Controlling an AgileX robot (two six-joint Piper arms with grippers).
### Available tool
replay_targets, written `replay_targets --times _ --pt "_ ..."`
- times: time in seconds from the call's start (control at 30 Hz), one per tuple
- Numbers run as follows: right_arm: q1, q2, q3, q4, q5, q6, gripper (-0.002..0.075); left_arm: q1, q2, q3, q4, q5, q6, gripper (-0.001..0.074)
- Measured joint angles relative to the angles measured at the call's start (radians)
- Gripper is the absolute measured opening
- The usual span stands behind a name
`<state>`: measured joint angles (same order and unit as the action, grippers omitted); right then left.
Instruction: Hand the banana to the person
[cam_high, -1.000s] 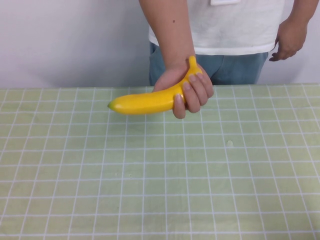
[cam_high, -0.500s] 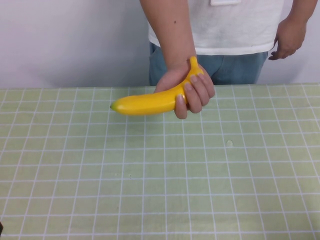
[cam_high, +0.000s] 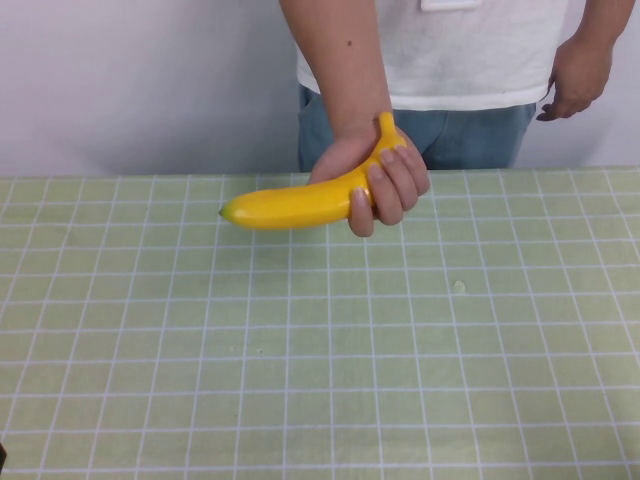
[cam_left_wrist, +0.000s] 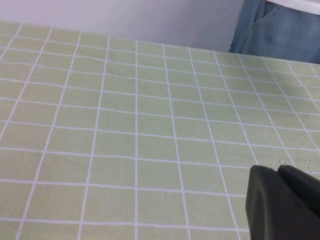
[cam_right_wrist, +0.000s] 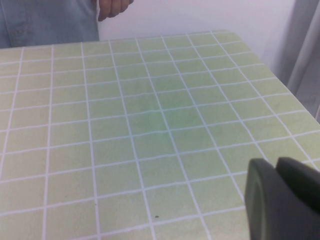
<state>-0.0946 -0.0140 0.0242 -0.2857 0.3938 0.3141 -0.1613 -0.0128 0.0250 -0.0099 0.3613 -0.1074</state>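
Note:
The yellow banana (cam_high: 290, 204) is held in the person's hand (cam_high: 385, 175) just above the far edge of the table, stem up by the wrist, tip pointing left. The person (cam_high: 470, 60) in a white T-shirt and blue jeans stands behind the table; the other hand (cam_high: 575, 80) hangs at the side. My left gripper (cam_left_wrist: 277, 172) is shut and empty over the bare cloth, seen only in the left wrist view. My right gripper (cam_right_wrist: 274, 165) is shut and empty over the cloth, seen only in the right wrist view. Only a dark bit of my left arm shows in the high view, at the lower left edge.
A green checked tablecloth (cam_high: 320, 340) covers the whole table. A white wall stands behind. The table's far right corner (cam_right_wrist: 225, 34) shows in the right wrist view, with a grey curtain (cam_right_wrist: 305, 60) beyond it.
The person's hand with the banana has shifted very slightly to the right. My left gripper has come down a little.

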Motion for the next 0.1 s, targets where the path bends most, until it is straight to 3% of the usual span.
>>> replay_targets --times 0.1 --pt "0.000 0.000 0.000 0.000 0.000 0.000 -0.0011 0.000 0.000 0.000 0.000 0.000 0.000 -0.0004"
